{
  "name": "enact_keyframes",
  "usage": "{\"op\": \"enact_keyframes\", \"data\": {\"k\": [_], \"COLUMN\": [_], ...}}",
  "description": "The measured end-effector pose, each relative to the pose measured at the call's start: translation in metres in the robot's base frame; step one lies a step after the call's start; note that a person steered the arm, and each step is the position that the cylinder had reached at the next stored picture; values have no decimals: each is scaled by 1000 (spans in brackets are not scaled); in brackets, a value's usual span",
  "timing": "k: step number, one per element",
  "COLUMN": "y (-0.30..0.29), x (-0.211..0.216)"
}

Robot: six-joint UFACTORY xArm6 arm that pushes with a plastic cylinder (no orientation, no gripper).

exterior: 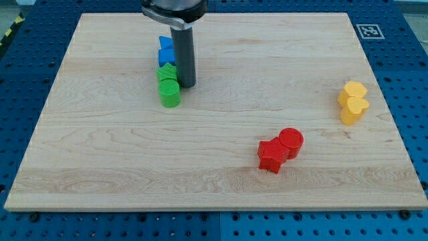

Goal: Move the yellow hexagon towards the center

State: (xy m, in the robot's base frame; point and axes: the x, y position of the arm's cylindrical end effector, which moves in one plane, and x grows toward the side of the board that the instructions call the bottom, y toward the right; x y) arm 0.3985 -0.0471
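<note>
Camera view showed my tip touching the green blocks, blue blocks just behind; it held nothing. Yellow hexagon lay far right on the surface.

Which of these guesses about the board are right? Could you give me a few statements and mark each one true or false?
1. My tip stands just to the view's right of the green blocks. True.
2. The yellow hexagon already sits at the middle of the board. False: it lies near the view's right edge, touching another yellow block.
3. The two red blocks are touching each other. True.
4. The blue block lies at the view's bottom. False: it is near the view's top, just above the green blocks.
5. My tip is pressing on the yellow hexagon. False: it is far off, towards the view's left.
</note>
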Motion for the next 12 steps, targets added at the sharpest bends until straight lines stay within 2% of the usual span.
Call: {"op": "enact_keyframes", "data": {"k": [2,5,6,7,8,9,10,11,12], "y": [96,110,156,231,313,362,369,367,340], "x": [0,0,-9,-14,-13,0,28,31,52]}}
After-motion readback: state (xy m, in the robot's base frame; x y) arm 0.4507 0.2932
